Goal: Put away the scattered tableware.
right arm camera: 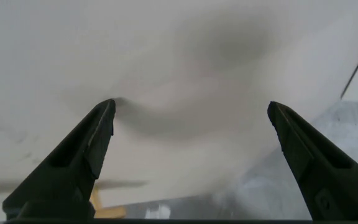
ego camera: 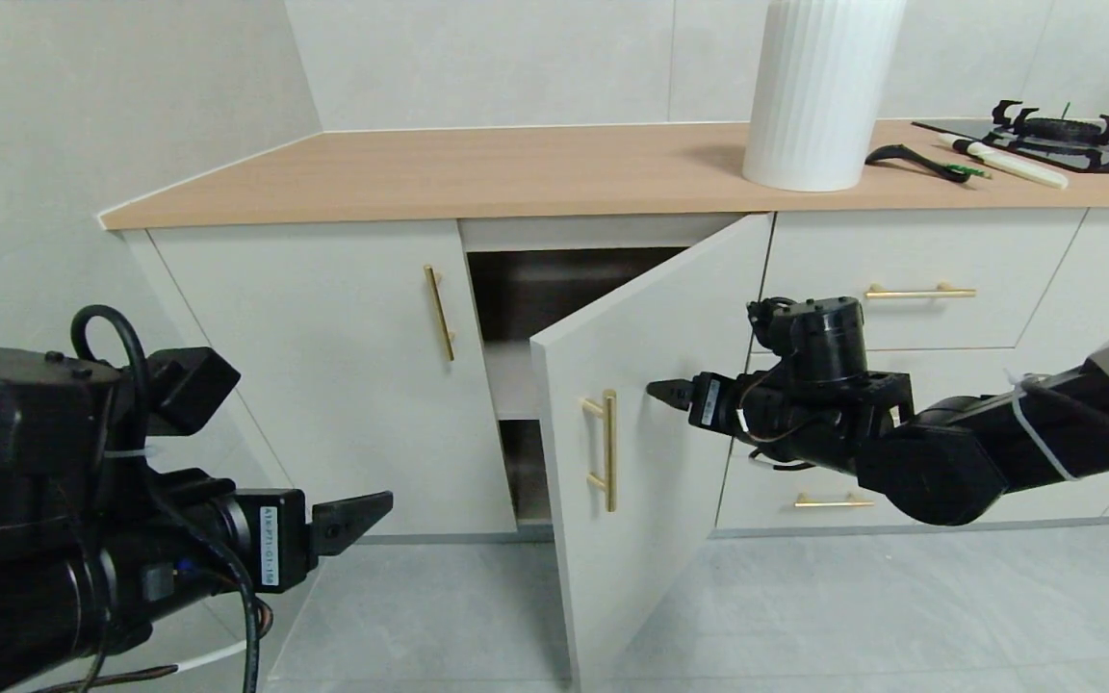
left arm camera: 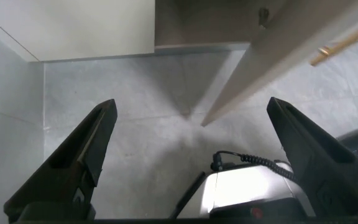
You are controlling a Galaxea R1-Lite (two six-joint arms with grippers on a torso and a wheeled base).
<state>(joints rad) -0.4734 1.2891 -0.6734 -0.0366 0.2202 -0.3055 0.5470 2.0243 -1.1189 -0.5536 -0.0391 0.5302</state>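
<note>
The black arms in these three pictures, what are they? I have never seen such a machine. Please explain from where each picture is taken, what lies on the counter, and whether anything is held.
They are the two arms of a wheeled robot. Each ends in a gripper, a clamp with two fingers. The wide picture comes from a camera on the robot's head. There the left gripper is in front of the closed left cabinet door, and the right gripper is close to the face of the open cabinet door, near its gold handle. The other two pictures come from cameras on the wrists, looking out between the fingers. Both grippers are open and hold nothing. On the wooden counter are a tall white ribbed container, a black spoon-like utensil and a white-handled utensil, by a gas hob.
</note>
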